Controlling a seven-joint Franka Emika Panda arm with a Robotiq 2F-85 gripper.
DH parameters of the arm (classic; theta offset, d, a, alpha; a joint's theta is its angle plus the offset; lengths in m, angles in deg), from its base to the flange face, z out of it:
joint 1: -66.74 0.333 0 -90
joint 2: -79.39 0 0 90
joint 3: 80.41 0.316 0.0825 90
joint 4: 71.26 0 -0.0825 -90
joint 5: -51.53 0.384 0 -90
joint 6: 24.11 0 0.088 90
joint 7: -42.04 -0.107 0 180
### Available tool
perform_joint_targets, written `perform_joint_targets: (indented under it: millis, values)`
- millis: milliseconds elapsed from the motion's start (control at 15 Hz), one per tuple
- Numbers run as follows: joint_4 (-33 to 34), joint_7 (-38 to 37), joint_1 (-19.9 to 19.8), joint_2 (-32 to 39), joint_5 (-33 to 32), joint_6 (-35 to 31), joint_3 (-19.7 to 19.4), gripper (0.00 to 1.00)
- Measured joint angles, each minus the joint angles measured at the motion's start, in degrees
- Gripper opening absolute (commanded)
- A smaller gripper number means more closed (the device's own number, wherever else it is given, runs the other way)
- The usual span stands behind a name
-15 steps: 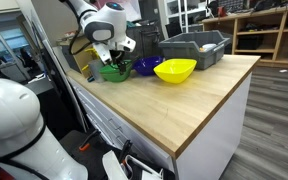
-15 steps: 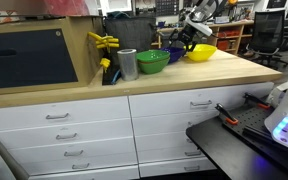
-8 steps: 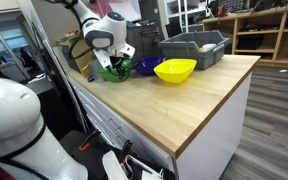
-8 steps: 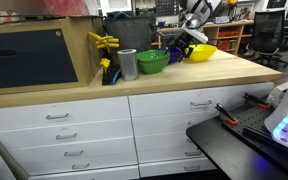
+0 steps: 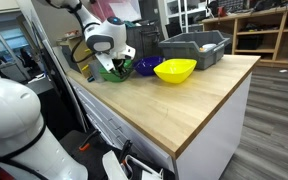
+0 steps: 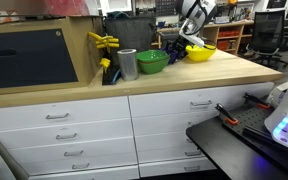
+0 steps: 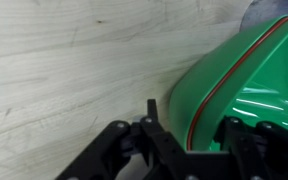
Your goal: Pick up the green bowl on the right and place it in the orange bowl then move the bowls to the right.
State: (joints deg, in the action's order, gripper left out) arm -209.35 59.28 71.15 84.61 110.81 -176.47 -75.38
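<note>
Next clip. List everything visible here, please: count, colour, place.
green bowls: two, bright green, stacked, counter's far end, below the claw; a red bowl between them shows as a thin line in the wrist view
blue bowl: one, dark blue, between the green and yellow bowls
yellow bowl: one, yellow, before the bin
bin: one, grey, behind the bowls
cup: one, metallic, beside the green bowls
counter: one, light wood, over white drawers
arm: one, white
claw: one, black, at the green bowls' edge; open or shut unclear

Yellow bowl (image 5: 175,70), blue bowl (image 5: 147,66) — grey bin (image 5: 194,47)
</note>
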Motion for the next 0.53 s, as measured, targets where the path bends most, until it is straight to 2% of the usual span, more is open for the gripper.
perform_joint_targets:
  millis: [133,200,333,467,533]
  values:
    - [0.4,1.8,0.0,0.3,0.1,-0.2,0.0,0.05]
    - [0.5,2.4,-0.1,0.3,0.1,-0.2,0.0,0.01]
    - [0.5,2.7,-0.2,0.3,-0.5,-0.3,-0.3,0.04]
    - [0.2,2.5,-0.5,0.0,-2.5,-0.3,-0.7,0.01]
    - [-0.1,2.0,-0.9,-0.4,-4.2,-0.3,-1.1,0.03]
